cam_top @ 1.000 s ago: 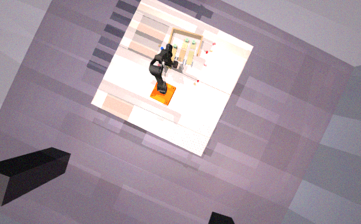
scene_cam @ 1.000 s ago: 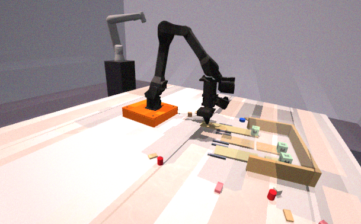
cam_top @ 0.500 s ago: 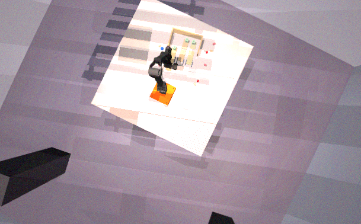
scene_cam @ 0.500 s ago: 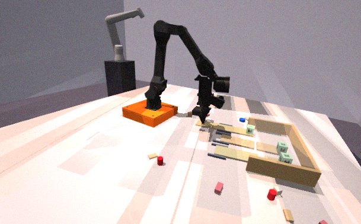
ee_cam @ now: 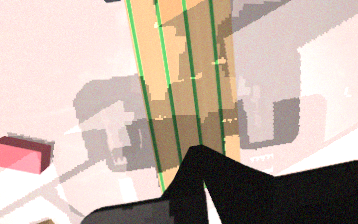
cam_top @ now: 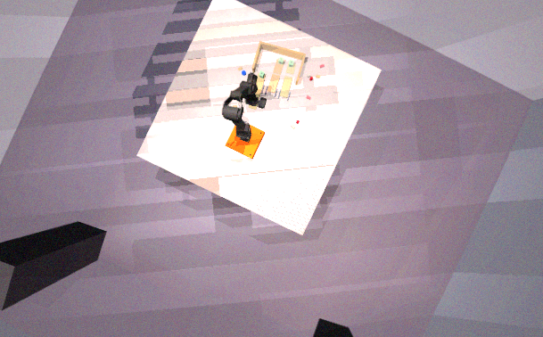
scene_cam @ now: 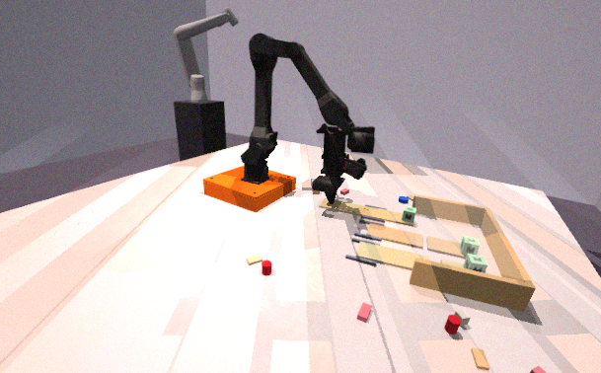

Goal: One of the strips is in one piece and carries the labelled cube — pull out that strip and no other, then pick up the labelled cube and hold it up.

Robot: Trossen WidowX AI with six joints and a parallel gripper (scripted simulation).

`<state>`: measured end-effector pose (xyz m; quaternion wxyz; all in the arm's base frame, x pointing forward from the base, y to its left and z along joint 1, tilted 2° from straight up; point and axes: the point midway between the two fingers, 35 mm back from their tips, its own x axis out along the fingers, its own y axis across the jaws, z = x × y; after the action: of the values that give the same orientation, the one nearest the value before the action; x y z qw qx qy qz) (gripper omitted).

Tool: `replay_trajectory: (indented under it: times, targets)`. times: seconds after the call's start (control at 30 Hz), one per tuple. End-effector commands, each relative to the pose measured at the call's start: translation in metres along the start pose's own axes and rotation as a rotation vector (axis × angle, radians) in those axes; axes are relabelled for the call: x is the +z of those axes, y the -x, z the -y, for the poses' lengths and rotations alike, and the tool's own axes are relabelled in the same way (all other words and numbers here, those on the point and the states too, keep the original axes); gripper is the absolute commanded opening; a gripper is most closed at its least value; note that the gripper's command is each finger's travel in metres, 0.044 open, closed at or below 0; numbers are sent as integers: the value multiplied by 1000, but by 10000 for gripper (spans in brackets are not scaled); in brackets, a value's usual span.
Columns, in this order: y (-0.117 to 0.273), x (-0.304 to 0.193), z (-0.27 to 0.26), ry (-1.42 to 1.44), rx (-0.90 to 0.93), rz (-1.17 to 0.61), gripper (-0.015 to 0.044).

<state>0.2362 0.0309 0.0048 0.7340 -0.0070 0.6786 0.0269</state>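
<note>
Pale patchwork table top, cluttered on its far side.

I noted the orange base plate, three tan strips running into an open-fronted wooden frame, two red cylinders, pink blocks, a blue disc.
</note>
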Motion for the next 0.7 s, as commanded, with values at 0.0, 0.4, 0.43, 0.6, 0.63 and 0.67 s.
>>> replay_trajectory:
  times: [0.0,0.4,0.43,0.6,0.63,0.67]
  targets:
    - [-6,-16,1,-4,-5,-34,0]
    - [-5,-31,1,-4,-5,-36,0]
    - [-5,-33,1,-4,-5,-36,0]
    - [-5,-39,1,-4,-5,-36,0]
    - [-5,-40,1,-4,-5,-36,0]
    - [-5,-41,1,-4,-5,-36,0]
